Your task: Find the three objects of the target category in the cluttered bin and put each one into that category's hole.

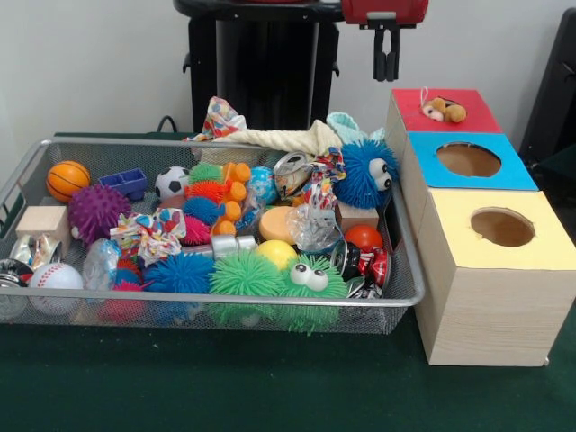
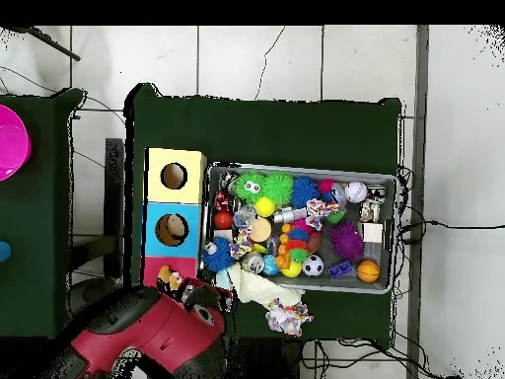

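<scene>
The target category is not shown outright, so picking the next object is a judgement. A small brown plush animal (image 1: pixel 443 110) lies on the red top of the far box (image 1: pixel 447 115), covering wherever its hole is; soft toys may be the category.

Mid-bench, the silver wire-mesh bin (image 1: pixel 225 301) is packed full. Along its front wall sit a white baseball (image 1: pixel 55 275), a blue spiky rubber ball (image 1: pixel 182 272), and a green fuzzy toy with googly eyes (image 1: pixel 306 277). Behind these lie a yellow ball (image 1: pixel 277 253), a red ball (image 1: pixel 364 237), a purple spiky ball (image 1: pixel 95 212) and a small wooden block (image 1: pixel 43 221). Toward the bin's back wall are an orange mini basketball (image 1: pixel 67 179), a small soccer ball (image 1: pixel 171 182) and a blue fuzzy toy with googly eyes (image 1: pixel 366 173), with a cream knotted rope toy (image 1: pixel 279 139) draped over the rim.

Beside the bin's hole-side wall stand three wooden boxes in a row: the yellow-topped box (image 1: pixel 501 256) nearest the front, its round hole dark, then the blue-topped box (image 1: pixel 470 162), whose hole shows only a brownish interior, then the red one.

The black claw (image 1: pixel 387 56) hangs high above the bench's back edge, near the red box, fingers close together and holding nothing that I can see. To do the search well, it should come straight down on a toy lying on top, such as the blue fuzzy one, clear of the mesh wall, so neighbours are not dragged out.
</scene>
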{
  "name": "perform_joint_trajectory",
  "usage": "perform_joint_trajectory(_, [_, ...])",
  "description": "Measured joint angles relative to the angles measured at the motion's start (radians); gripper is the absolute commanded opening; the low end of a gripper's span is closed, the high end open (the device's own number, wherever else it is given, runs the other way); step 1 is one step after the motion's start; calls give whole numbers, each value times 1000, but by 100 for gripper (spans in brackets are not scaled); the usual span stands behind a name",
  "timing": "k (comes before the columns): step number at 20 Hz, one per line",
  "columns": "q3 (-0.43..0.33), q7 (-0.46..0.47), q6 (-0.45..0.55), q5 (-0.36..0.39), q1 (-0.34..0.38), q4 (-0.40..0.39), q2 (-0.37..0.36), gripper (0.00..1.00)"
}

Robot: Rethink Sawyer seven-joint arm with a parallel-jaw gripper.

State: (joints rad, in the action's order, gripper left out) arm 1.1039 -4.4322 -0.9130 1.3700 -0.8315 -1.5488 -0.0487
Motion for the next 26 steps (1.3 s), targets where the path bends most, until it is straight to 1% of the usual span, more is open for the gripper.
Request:
perform_joint_trajectory(2, [0, 0, 0, 15, -3, -3, -5, 0])
perform_joint_trajectory(4, [3, 0, 2, 48, -12, -8, -20, 0])
perform_joint_trajectory(7, [3, 0, 4, 68, -20, -11, -33, 0])
perform_joint_trajectory(8, [3, 0, 7, 85, -26, -14, -47, 0])
perform_joint_trajectory(15, [3, 0, 23, 97, -55, -19, -71, 0])
perform_joint_trajectory(21, [3, 0, 62, 98, -125, -21, -76, 0])
perform_joint_trajectory(26, [3, 0, 90, 100, -174, -20, -59, 0])
